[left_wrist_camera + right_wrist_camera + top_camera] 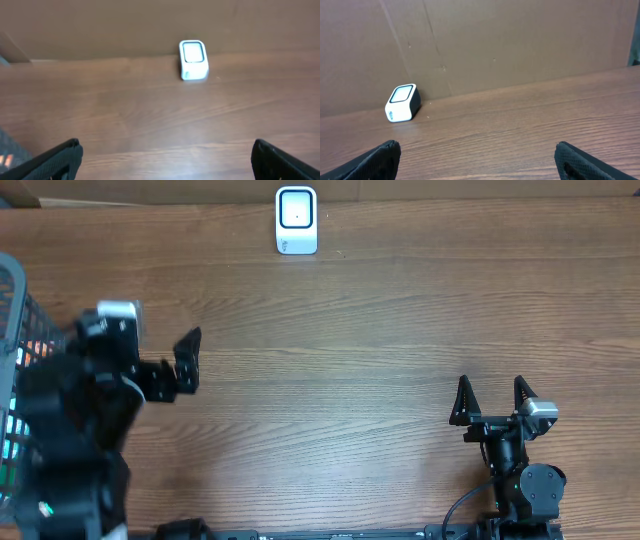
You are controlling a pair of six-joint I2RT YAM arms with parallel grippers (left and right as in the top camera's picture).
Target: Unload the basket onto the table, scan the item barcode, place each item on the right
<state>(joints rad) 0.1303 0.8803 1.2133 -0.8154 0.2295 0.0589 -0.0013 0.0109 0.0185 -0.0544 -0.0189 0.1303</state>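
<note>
Far left, the items (10, 425) sat in the basket (10, 285), right beside the left tool (166, 147), wide open and empty, facing the scanner (296, 220) across the tabletop (350, 360); the right tool (491, 383), open too, was well apart.

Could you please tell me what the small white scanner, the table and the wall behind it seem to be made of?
Scanner: likely white plastic, with a smooth moulded shell and a glossy window. Table: wood or wood-look laminate, showing brown grain lines and a matt surface. Wall: probably cardboard, dull brown with creases.
</note>
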